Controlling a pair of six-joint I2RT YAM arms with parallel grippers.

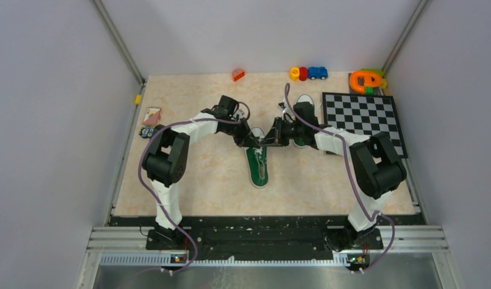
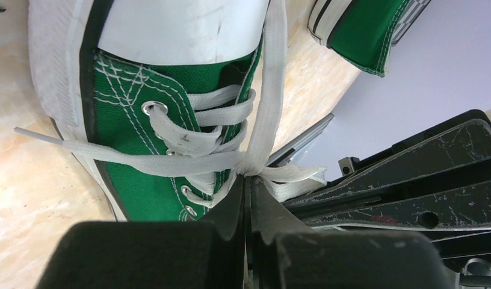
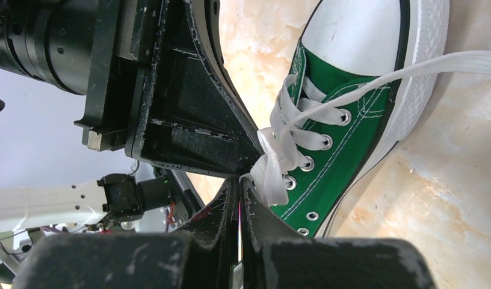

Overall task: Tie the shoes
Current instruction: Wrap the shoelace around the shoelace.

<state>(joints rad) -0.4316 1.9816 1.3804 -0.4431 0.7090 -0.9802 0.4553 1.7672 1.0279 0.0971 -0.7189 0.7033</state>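
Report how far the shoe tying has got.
Done: the near shoe is laced through its eyelets, but no finished bow shows. In hand: left gripper and right gripper are both shut on its laces where they bunch. Left: forming the bow, then the second shoe, which is partly hidden.

Beige marbled table (image 1: 189,180) carries green shoe (image 1: 258,168) at centre, 2nd green shoe (image 1: 304,105) behind-right, checkerboard (image 1: 363,117) right, orange block (image 1: 238,74), small toys (image 1: 308,73), orange ring toy (image 1: 366,81) at back, card (image 1: 152,115) left.
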